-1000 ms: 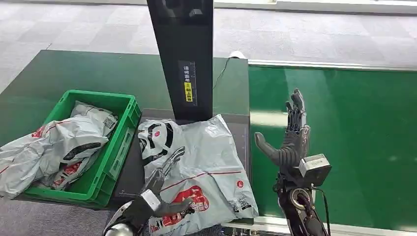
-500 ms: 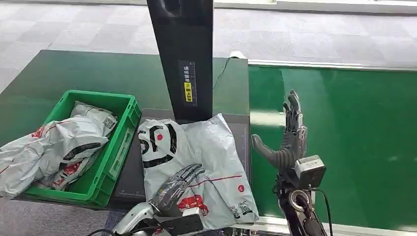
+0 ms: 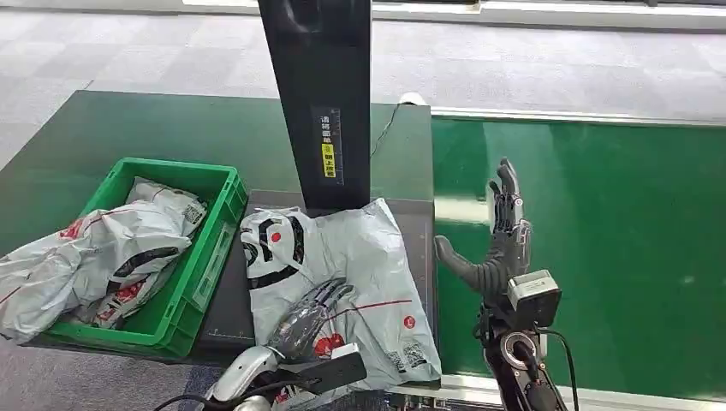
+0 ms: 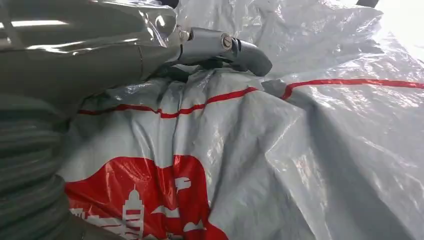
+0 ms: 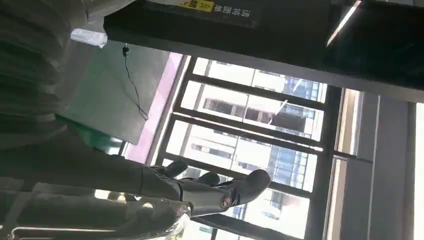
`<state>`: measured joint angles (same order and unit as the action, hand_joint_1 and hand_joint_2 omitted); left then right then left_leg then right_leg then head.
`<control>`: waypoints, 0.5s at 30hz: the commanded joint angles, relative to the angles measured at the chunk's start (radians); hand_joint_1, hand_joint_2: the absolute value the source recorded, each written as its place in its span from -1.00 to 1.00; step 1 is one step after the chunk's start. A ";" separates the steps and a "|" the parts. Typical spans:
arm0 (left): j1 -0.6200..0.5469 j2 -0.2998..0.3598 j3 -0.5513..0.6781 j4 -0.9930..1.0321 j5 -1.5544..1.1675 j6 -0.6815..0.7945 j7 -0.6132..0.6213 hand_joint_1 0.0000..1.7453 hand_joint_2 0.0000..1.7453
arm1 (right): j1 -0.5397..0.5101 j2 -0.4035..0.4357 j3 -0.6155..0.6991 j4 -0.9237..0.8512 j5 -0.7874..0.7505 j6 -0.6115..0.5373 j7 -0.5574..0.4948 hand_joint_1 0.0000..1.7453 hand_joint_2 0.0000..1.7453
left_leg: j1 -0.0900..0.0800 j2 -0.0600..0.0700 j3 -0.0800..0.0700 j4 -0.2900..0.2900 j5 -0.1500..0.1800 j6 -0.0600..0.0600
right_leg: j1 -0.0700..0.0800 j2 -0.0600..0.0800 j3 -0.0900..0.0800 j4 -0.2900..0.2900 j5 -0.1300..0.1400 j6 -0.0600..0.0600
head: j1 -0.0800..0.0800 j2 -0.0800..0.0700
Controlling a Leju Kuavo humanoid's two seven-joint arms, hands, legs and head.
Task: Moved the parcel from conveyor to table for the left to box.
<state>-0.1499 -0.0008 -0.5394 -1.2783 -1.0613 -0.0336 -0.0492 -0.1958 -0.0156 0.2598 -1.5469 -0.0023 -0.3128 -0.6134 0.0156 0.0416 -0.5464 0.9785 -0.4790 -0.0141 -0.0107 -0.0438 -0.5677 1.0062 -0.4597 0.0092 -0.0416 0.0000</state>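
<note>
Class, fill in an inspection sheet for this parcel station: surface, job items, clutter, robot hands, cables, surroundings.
Surface: dark table beside green conveyor.
Job items: grey parcel lies flat on the table; green crate holds other grey bags, some spilling over its rim.
Clutter: nothing seen.
Robot hands: left robot hand rests flat on the parcel, fingers extended; right robot hand raised over the conveyor, fingers apart, holding nothing.
Cables: thin black cable on the table near the black post.
Surroundings: grey tiled floor.
</note>
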 commanded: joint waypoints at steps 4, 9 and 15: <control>0.030 0.003 0.044 0.022 0.024 -0.003 -0.026 0.88 1.00 | -0.017 0.016 -0.008 0.013 0.008 0.004 0.010 -1.00 1.00 | 0.000 0.000 0.000 0.000 0.000 0.001 | 0.000 0.003 0.000 0.000 0.001 0.000 | 0.000 0.000; 0.034 -0.001 0.060 -0.003 0.034 0.012 -0.039 0.94 1.00 | -0.016 0.016 -0.011 0.016 0.014 0.011 0.014 -1.00 1.00 | 0.000 -0.001 -0.001 -0.001 0.001 0.001 | 0.000 0.004 -0.002 -0.001 0.002 0.000 | 0.000 0.000; 0.025 -0.007 0.061 0.001 0.037 0.015 -0.048 0.96 1.00 | -0.027 0.016 -0.013 0.023 0.015 0.015 0.016 -1.00 1.00 | 0.000 -0.001 0.000 0.000 0.001 0.001 | 0.000 0.004 -0.001 0.000 0.001 0.000 | 0.000 0.000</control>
<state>-0.1383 -0.0092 -0.5005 -1.3195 -1.0277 -0.0096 -0.0973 -0.1958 -0.0057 0.2594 -1.5469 0.0134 -0.3018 -0.6043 0.0156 0.0417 -0.5457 0.9786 -0.4784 -0.0138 -0.0109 -0.0439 -0.5679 1.0062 -0.4590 0.0094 -0.0416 0.0000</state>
